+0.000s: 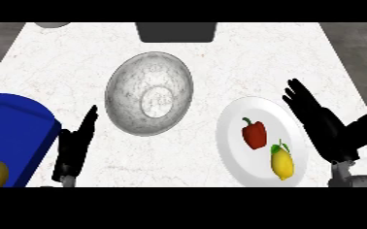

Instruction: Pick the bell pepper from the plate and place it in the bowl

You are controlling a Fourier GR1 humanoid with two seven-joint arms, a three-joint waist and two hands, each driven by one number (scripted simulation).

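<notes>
While the red bell pepper lies untouched, I should lower my right hand, its fingers spread apart, avoiding the lemon.

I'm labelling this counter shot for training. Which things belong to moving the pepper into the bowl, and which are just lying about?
Belongs to the job:
red bell pepper
white round plate under it
grey speckled bowl
right hand, open beside the plate

Just lying about:
yellow lemon, also on the plate
blue container at the left edge
dark grey box at the far edge
left hand, resting open
</notes>
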